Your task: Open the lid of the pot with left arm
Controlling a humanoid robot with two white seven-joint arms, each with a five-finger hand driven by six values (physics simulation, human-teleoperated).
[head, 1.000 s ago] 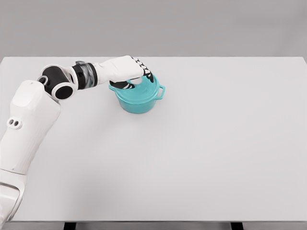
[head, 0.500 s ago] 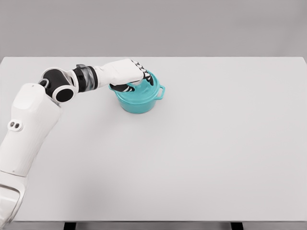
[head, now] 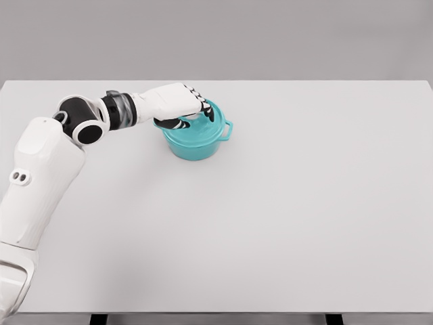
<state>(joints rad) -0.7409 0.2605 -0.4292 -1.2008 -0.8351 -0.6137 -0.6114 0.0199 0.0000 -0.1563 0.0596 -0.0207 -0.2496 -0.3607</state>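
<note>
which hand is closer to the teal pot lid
Left. The left hand sits on top of the lid of the teal pot, fingers curled over its knob area. The right hand is not in view.

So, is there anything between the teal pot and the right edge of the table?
No. In the head view, only bare white table runs from the teal pot to the right edge. The left robot hand is on its lid.

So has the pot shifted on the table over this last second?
No. The teal pot sits at the same spot relative to the table's far edge; only the left hand on its lid settled slightly.
</note>
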